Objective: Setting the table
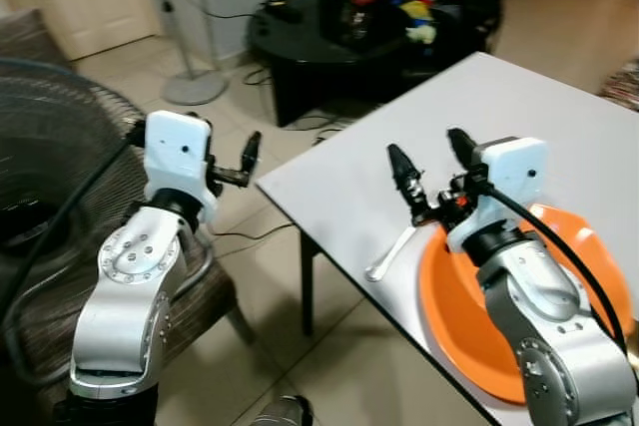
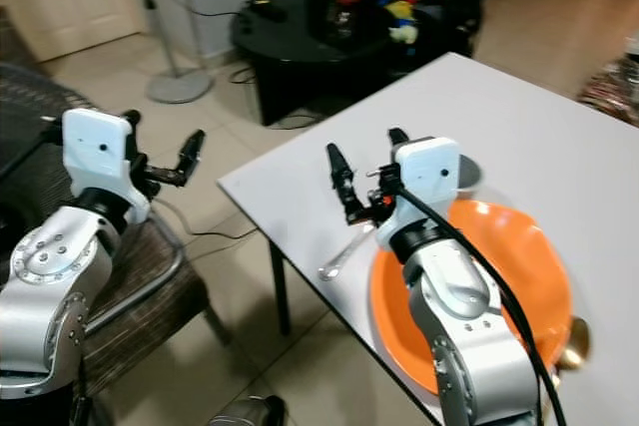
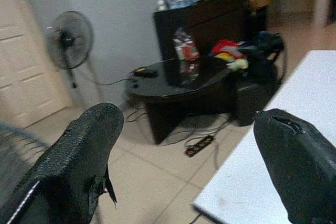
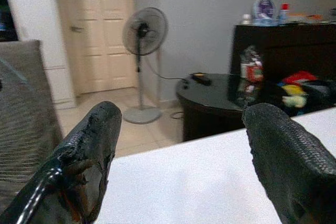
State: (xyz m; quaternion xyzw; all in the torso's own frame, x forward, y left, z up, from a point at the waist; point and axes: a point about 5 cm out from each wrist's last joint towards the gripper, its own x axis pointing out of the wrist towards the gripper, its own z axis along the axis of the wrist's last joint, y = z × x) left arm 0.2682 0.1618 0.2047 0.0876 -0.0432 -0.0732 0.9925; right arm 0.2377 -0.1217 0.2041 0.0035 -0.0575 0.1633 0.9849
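A: Right eye view adds a gold spoon [image 2: 573, 344] touching the orange plate [image 2: 519, 246]'s right rim.

B: White spoon [image 1: 389, 252] lies beside the plate on the white table [image 1: 559, 117]; right gripper [image 1: 431, 162] spread, empty (left gripper [image 1: 190, 152] too, off-table). Black table [image 1: 310, 32], fan [image 4: 144, 32] beyond.

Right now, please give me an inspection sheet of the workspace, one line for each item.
Surface: white table, mostly bare.
Job's things: orange plate at the near edge; white spoon lying left of it; gold spoon at its right rim.
Clutter: nothing seen on the table.
Grippers: right pincer open above the white spoon; left pincer open, off the table.
Cables: power strip on the floor.
Surroundings: black coffee table, standing fan, door.
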